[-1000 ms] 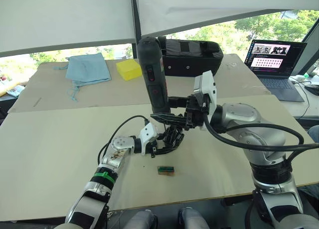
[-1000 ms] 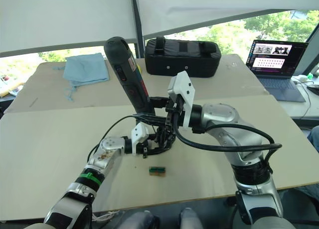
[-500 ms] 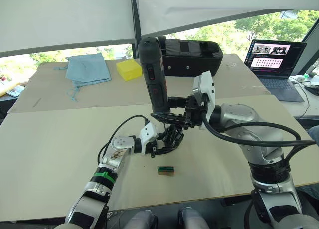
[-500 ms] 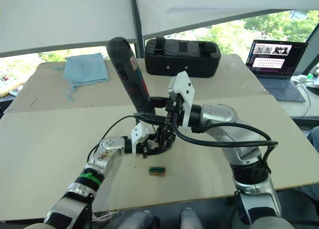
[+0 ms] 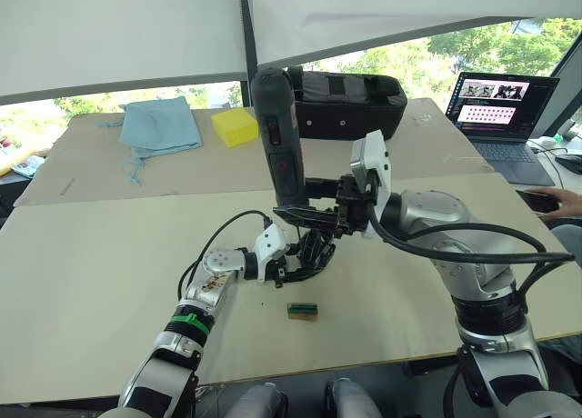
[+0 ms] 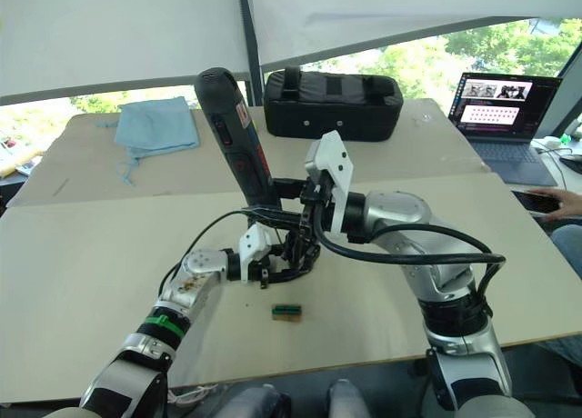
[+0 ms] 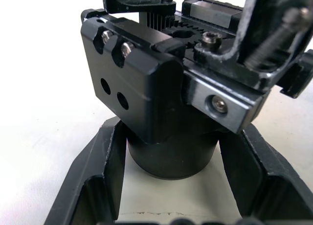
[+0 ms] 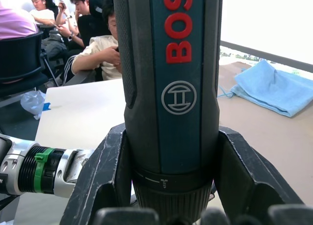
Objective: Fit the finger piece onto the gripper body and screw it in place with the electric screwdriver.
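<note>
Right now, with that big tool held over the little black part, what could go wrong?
The electric screwdriver stands tall and tilted in the right gripper, held near its lower end, so it might lean off the screw. The left gripper pinches the gripper body just above the table; pressing down could twist it loose. The small green-and-brown block lies close by and could get knocked.

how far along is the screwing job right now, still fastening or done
Still fastening, as far as I can tell. Done: the right end effector is shut on the screwdriver, held upright with its tip down at the gripper body, which the left end effector grips on the table. In hand: driving the screw; the bit's seat is hidden. Left: finishing, then releasing. Whether the finger piece is seated can't be told.
</note>
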Robot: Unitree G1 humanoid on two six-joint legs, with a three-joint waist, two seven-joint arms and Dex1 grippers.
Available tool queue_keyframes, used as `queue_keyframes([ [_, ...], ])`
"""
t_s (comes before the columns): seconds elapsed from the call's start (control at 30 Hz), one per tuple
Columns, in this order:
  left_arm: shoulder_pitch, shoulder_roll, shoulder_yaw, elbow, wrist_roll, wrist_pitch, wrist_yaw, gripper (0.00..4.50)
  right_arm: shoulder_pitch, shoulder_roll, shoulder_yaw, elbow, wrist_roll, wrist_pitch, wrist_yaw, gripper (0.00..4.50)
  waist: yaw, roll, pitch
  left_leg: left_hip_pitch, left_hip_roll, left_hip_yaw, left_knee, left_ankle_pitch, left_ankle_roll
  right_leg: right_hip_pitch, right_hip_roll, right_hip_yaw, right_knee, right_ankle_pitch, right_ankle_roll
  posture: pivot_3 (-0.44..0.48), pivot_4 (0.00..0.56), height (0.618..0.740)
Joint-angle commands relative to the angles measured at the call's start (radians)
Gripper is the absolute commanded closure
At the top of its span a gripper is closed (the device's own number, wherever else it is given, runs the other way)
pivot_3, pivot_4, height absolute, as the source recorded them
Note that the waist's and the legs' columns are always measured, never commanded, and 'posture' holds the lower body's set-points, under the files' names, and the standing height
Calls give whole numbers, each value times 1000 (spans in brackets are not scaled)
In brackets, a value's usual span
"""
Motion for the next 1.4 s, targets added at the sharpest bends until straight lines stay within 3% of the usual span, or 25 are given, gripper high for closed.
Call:
queue_keyframes([
  [0.03,-5,9,1,-2,5,4,6,2222,-18,5,-33,-49,28,-10,-6,2577,0,0,0,0,0,0,0,0,0,0,0,0,0,0,0,0,150,740],
  [0.7,-2,3,0,-5,4,7,11,2222,-46,-12,-56,-41,52,33,-18,2577,0,0,0,0,0,0,0,0,0,0,0,0,0,0,0,0,150,740],
  [1.4,-2,3,1,-8,3,10,12,2222,-111,14,-104,-32,155,141,-140,2577,0,0,0,0,0,0,0,0,0,0,0,0,0,0,0,0,150,740],
])
